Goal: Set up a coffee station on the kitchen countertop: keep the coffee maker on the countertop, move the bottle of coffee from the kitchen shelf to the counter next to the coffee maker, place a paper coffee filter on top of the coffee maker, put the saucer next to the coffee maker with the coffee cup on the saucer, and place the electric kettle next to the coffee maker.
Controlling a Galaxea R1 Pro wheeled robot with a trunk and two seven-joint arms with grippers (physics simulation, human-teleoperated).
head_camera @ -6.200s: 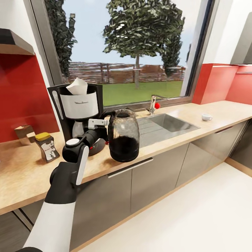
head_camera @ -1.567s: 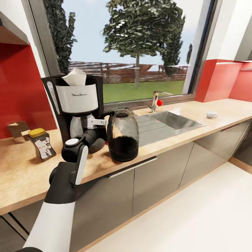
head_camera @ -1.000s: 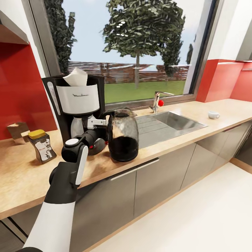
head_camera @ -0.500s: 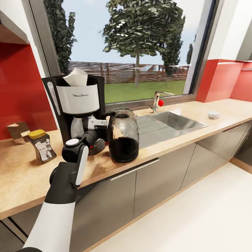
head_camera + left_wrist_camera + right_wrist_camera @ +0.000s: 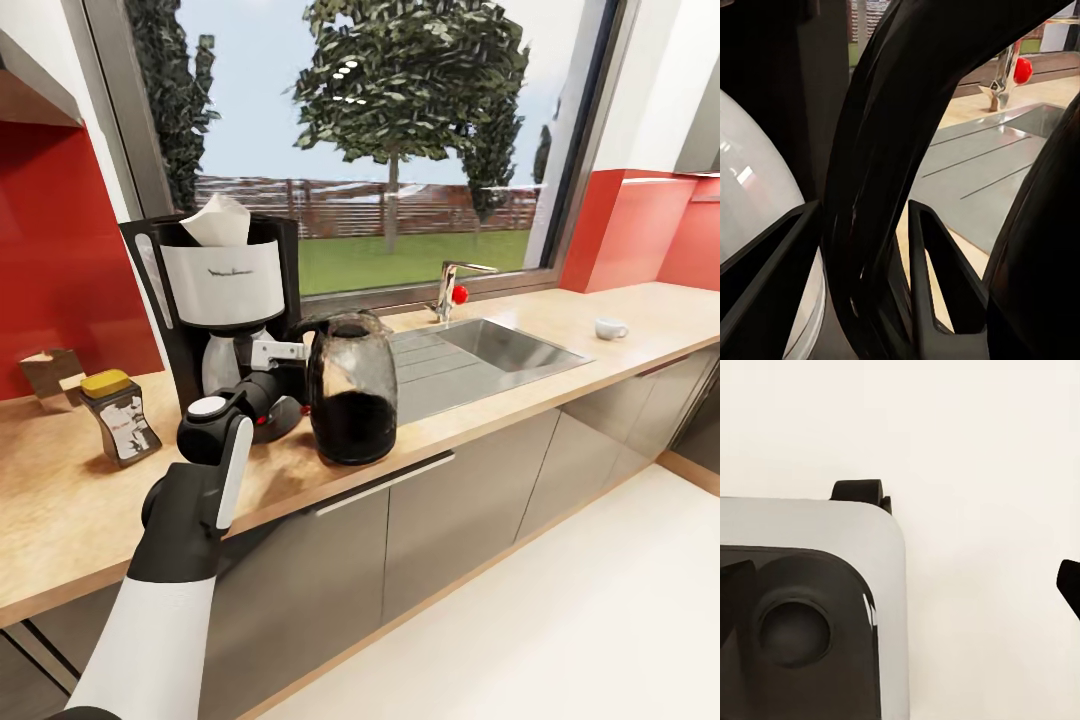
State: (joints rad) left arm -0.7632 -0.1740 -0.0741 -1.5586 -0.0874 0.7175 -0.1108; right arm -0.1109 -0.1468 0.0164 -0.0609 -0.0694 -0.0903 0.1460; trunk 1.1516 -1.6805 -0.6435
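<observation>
So from my seat the left gripper (image 5: 292, 350) has its jaws clamped on the handle of the electric kettle (image 5: 350, 388), and in the left wrist view that dark curved handle (image 5: 881, 180) runs right between the two black fingers (image 5: 934, 277), so it's a solid grip. The kettle is upright at the front edge of the surface (image 5: 60, 510), just beside the coffee maker (image 5: 222, 310) on its sink side; I can't tell whether its base is touching down or sitting a hair above the wood. The kettle is see-through with dark liquid in the lower half. The paper coffee filter (image 5: 214, 220) is poking out of the top of the coffee maker, and the bottle of coffee (image 5: 119, 417) with its yellow lid stands on the coffee maker's other side, near it but not touching. A small brown box (image 5: 46, 376) sits against the red back wall behind the bottle. The sink (image 5: 500, 345) and tap (image 5: 447, 290) are past the kettle, and the coffee cup (image 5: 608, 327) is way off near the far right end of the surface, well apart from everything else. The right wrist view is just looking down at pale floor (image 5: 982, 472) and a grey-and-black part of the robot's own body (image 5: 802, 607), so I can't tell what the right gripper's jaws are doing.
</observation>
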